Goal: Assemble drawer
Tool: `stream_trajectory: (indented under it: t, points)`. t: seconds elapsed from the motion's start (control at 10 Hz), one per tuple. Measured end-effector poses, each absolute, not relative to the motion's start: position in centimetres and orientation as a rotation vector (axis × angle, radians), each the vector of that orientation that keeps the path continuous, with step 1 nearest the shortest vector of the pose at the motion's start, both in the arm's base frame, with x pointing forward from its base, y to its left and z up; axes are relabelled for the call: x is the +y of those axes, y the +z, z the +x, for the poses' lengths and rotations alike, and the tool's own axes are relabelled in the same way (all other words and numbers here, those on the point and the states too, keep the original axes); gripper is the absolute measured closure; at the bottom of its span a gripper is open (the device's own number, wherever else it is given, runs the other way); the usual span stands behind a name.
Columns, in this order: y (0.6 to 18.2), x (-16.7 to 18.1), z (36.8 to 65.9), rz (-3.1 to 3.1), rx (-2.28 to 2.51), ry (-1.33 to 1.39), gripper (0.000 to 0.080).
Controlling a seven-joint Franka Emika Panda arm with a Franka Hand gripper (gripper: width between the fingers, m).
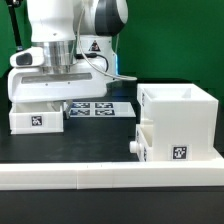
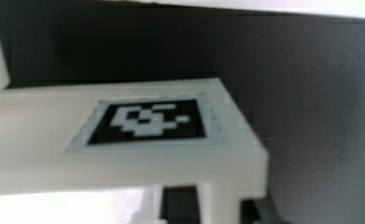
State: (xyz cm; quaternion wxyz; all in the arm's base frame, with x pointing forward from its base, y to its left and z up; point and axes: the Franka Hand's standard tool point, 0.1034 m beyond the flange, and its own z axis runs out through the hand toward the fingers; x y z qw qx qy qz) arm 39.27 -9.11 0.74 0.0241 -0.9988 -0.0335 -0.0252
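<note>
Jaws grip the tagged tray (image 1: 25, 120) at exterior view's left, closed on it; casing (image 1: 190, 120) stands well apart on the counter (image 1: 100, 142), just behind the rail (image 1: 100, 180), probably a backstop for insertion.

White casing (image 1: 195, 120) and white tray (image 1: 25, 120) bear black-and-white square tags on a black table (image 1: 100, 140).
</note>
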Motion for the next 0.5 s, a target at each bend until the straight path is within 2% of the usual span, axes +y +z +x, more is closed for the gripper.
stream_trajectory:
  t: [0.4,0.5]
  points:
    - [4.8,-7.2,41.5,-3.032,-0.366,0.016,0.0758]
    - [4.5,-7.4,41.4,-3.036,-0.384,-0.003,0.0758]
